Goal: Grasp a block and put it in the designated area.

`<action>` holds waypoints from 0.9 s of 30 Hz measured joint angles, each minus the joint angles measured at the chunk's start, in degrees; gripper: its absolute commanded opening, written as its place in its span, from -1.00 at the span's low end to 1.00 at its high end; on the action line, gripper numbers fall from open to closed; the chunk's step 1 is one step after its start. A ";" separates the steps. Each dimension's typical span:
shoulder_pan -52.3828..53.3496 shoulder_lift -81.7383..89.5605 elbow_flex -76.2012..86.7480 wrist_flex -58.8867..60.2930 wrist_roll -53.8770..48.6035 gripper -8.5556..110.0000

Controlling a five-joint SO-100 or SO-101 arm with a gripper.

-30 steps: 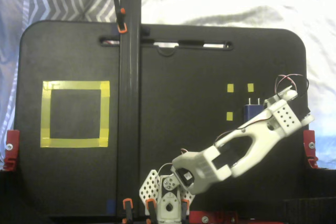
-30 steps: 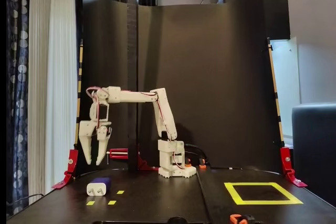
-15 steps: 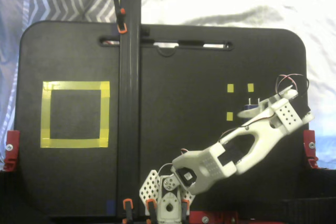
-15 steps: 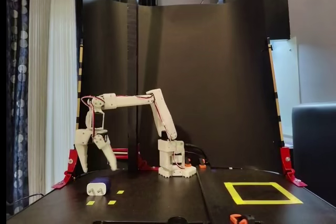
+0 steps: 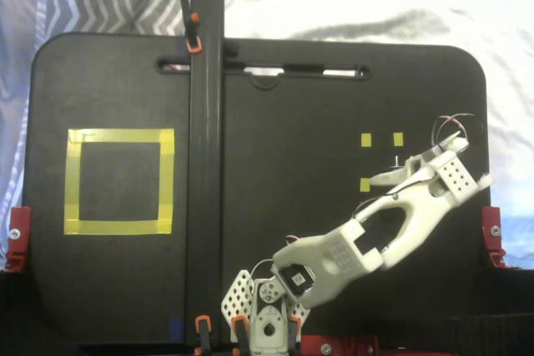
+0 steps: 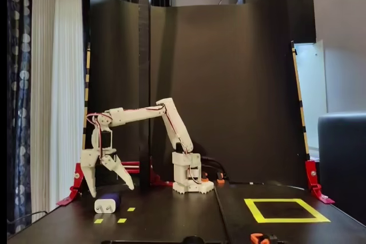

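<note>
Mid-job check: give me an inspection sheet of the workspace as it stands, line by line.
Surface: black tabletop, slot near far edge.
Job's things: small dark blue boxy block lies on the table beside tiny yellow tape squares; large yellow tape square outline holds nothing.
Clutter: orange clamps on the vertical black post; red corner brackets.
Grippers: white two-finger gripper open, above the block, not touching it.
Cables: thin red and black wires loop at the wrist.
Surroundings: black backdrop panels, curtains, crumpled white sheet.
</note>
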 measured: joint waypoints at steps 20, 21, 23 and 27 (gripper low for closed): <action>-0.18 -4.92 0.00 -2.81 0.00 -0.15; -0.18 -4.92 0.00 -2.72 0.00 -0.18; -0.18 -5.10 0.00 -2.81 0.00 -0.27; -0.18 -5.27 -0.09 -2.81 0.00 -0.47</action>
